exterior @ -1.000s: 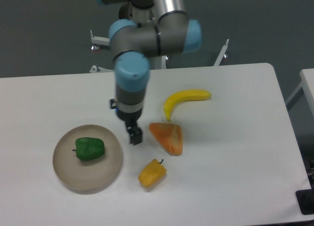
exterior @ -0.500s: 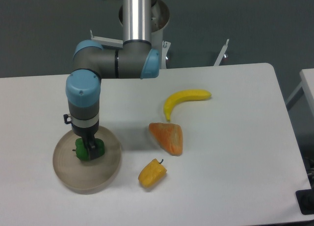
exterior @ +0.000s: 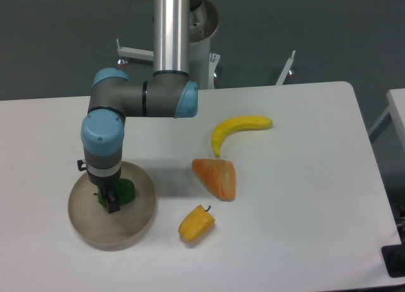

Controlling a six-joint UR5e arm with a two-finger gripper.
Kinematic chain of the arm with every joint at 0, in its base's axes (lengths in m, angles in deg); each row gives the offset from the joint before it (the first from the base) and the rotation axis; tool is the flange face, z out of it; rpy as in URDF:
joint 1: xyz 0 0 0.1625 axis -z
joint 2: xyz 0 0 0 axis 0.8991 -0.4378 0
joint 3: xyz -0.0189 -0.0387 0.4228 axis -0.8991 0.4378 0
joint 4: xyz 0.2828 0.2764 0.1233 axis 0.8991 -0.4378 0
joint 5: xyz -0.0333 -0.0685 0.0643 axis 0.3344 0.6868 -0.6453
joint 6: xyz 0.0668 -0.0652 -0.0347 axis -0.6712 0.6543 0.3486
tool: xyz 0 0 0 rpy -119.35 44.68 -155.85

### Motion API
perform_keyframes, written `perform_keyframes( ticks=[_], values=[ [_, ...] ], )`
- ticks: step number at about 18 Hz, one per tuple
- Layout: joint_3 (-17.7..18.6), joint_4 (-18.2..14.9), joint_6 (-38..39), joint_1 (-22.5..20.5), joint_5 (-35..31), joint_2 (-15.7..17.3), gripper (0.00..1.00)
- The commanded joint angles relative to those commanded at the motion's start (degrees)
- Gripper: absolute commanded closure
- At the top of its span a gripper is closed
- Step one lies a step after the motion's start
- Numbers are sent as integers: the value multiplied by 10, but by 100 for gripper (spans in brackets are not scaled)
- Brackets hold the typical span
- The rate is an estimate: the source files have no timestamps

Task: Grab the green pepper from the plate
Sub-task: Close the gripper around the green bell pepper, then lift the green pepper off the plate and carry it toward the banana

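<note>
The green pepper (exterior: 126, 190) lies in the middle of the round beige plate (exterior: 135, 223), at the table's front left. Only its right part and left edge show; the rest is hidden behind the gripper. My gripper (exterior: 112, 204) points straight down and is low over the plate, right at the pepper's left side and touching or covering it. From this angle the fingers read as one dark block, so I cannot tell whether they are open or closed on the pepper.
A yellow pepper (exterior: 196, 223) lies just right of the plate. An orange wedge-shaped food item (exterior: 216, 177) and a banana (exterior: 239, 128) lie further right. The arm's elbow hangs over the table behind the plate.
The gripper has swung left from beside the orange wedge to the plate, then dropped lower onto the green pepper. The pepper and the other items have stayed in place.
</note>
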Motion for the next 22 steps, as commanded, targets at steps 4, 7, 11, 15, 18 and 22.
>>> perform_keyframes(
  ticks=[4, 7, 11, 15, 18, 22],
  values=[
    [-2, -6, -1, -25, 5, 31, 64],
    [-4, -11, -1, -65, 45, 70, 63],
    [-4, -31, 10, -113, 68, 109, 64],
    [1, -90, -9, -184, 65, 145, 65],
    [3, -91, -40, -234, 64, 148, 64],
    [8, -105, -47, -283, 63, 145, 64]
  ],
)
